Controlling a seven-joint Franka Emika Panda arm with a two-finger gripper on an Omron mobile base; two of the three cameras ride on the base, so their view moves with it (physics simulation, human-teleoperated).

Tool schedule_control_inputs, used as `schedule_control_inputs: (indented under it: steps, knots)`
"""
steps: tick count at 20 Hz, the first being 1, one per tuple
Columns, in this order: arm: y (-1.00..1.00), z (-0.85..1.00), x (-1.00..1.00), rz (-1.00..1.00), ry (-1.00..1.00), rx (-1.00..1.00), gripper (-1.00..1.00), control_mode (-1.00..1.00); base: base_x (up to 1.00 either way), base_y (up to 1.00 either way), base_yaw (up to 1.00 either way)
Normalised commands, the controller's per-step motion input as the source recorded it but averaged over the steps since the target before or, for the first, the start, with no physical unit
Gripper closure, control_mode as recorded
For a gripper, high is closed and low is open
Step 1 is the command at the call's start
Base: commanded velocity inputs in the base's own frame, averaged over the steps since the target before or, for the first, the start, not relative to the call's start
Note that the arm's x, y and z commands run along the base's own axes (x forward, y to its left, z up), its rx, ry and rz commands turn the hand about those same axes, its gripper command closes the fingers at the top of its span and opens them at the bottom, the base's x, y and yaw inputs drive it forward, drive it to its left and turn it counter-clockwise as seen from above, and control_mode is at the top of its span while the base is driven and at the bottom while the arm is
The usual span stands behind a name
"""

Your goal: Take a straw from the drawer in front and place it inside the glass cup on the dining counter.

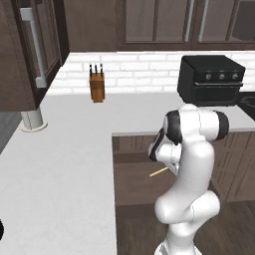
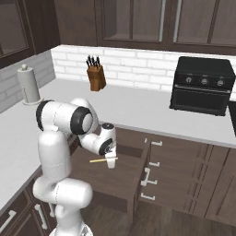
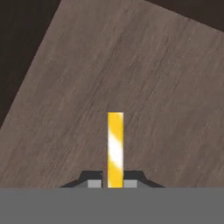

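Note:
The straw (image 3: 115,148) is a thin yellow stick, and my gripper (image 3: 115,183) is shut on it, one dark fingertip pressed to each side. In the right base view the straw (image 2: 97,160) sticks out level to the left of my gripper (image 2: 110,162), over the open dark brown drawer (image 2: 120,177). In the left base view the straw (image 1: 158,172) pokes out from behind my arm above the drawer (image 1: 137,182). The hand view looks straight down on the drawer's flat brown bottom (image 3: 131,78).
A white worktop (image 1: 60,159) runs along the left and the back. On it stand a wooden knife block (image 2: 96,76), a black toaster oven (image 2: 201,87) and a paper towel roll (image 2: 28,85). Closed drawer fronts with silver handles (image 2: 152,170) lie to the right.

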Motion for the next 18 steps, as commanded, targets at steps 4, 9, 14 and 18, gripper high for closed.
schedule_control_inputs:
  steps: [4, 9, 14, 18]
  knots:
    - [-0.02, 1.00, -0.41, 0.00, -0.15, 0.00, 1.00, -1.00, 0.00, 0.00, 0.00]
    - [-0.01, 1.00, -0.16, 0.00, -0.03, 0.00, 1.00, -1.00, 0.00, 0.00, 0.00]
    - [0.00, 1.00, 0.00, 0.00, 0.01, 0.00, 1.00, -1.00, 0.00, 0.00, 0.00]
    - [0.00, 1.00, 0.00, 0.00, 0.07, 0.00, 1.00, -1.00, 0.00, 0.00, 0.00]
